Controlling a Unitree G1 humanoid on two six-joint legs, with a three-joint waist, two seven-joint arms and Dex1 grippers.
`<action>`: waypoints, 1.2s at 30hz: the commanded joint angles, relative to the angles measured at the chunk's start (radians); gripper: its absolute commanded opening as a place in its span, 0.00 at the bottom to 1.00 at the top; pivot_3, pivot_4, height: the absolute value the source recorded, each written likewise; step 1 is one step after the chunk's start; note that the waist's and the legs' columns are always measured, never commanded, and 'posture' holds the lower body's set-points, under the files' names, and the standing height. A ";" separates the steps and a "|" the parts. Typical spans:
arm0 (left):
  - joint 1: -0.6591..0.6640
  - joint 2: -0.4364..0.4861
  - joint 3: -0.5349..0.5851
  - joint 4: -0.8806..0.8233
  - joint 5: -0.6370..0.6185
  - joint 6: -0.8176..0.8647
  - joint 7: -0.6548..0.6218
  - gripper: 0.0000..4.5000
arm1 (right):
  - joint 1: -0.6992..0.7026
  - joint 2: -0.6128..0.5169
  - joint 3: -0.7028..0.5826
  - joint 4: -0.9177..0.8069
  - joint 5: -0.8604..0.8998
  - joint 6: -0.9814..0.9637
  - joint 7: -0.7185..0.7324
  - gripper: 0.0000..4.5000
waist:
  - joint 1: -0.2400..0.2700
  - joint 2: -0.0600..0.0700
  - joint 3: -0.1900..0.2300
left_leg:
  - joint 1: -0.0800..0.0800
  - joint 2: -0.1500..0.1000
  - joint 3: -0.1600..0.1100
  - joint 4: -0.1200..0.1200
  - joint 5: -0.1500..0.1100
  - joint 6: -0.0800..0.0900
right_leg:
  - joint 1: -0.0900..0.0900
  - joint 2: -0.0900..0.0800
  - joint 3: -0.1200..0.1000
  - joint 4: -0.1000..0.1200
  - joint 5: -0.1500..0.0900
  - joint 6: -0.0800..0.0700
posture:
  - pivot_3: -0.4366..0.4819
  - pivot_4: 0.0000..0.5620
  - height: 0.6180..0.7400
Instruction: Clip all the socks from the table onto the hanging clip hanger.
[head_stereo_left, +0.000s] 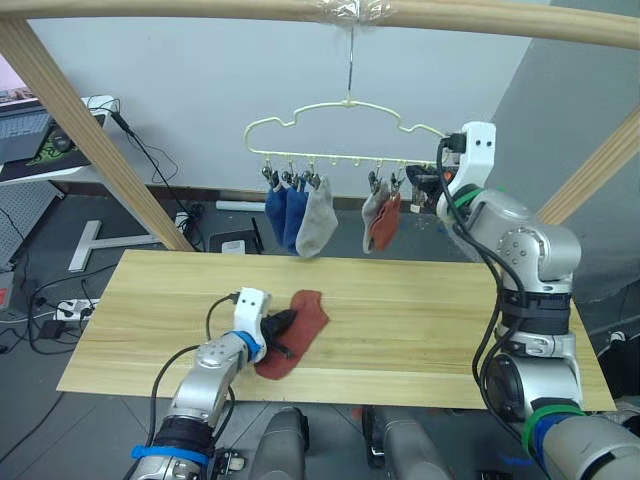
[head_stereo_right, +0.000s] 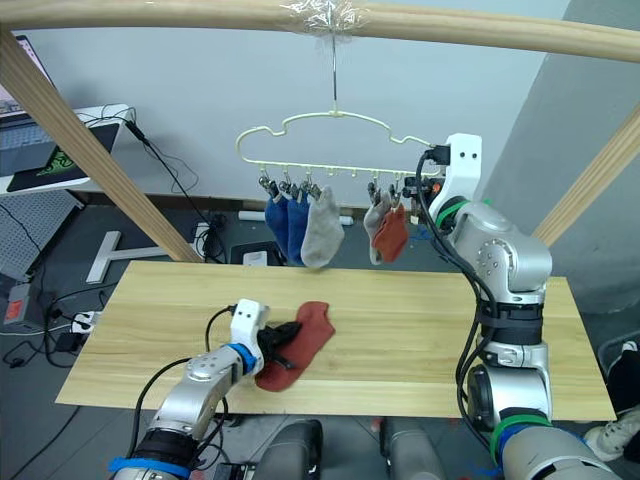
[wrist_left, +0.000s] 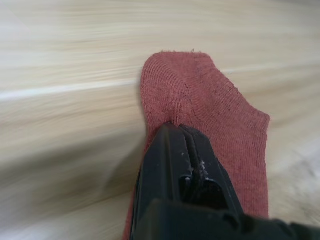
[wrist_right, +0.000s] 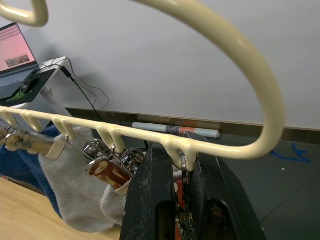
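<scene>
Five socks (head_stereo_left: 317, 218) hang on the clip hanger (head_stereo_left: 345, 130), upper middle. Left claw (head_stereo_left: 281, 335) pinches one red sock (head_stereo_left: 298, 325) on the desk (head_stereo_left: 420, 320). Right claw (wrist_right: 182, 200) seems pressed around a clip (wrist_right: 185, 175).

One sock (head_stereo_left: 296, 330) lies flat on the table (head_stereo_left: 420, 330), left of the middle and near the front edge. The left hand (head_stereo_left: 279, 335) rests on this sock's left side, its fingers closed on the fabric. The clip hanger (head_stereo_left: 345, 135) hangs from a pole (head_stereo_left: 200, 10) above the table's back edge. Five socks hang from its bar: three (head_stereo_left: 295, 215) bunched at the left, two (head_stereo_left: 380, 220) further right. The right hand (head_stereo_left: 425, 185) sits at the bar's right end, its fingers either side of the last clip (wrist_right: 185, 172).
</scene>
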 joint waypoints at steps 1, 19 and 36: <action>-0.002 0.034 -0.040 -0.074 0.041 -0.044 -0.036 0.05 | -0.024 -0.029 -0.042 -0.025 0.028 0.021 -0.001 0.01 | -0.001 0.000 0.000 | 0.000 0.000 0.000 0.000 0.000 0.000 | 0.000 0.000 0.000 0.000 0.000 0.000 | 0.41 0.41 1.00; -0.029 0.005 -0.130 -0.089 0.134 0.014 -0.008 0.99 | -0.018 -0.023 -0.045 -0.036 0.049 0.033 -0.039 0.01 | -0.002 0.000 0.000 | 0.000 0.000 0.000 0.000 0.000 0.000 | 0.000 0.000 0.000 0.000 0.000 0.000 | 0.40 0.42 1.00; -0.039 -0.003 -0.145 0.030 0.151 0.040 -0.029 0.46 | -0.019 -0.022 -0.058 -0.023 0.072 0.041 -0.065 0.01 | -0.002 0.000 0.000 | 0.001 -0.001 0.000 0.001 0.000 0.000 | 0.001 0.000 0.000 0.000 0.000 0.000 | 0.39 0.42 1.00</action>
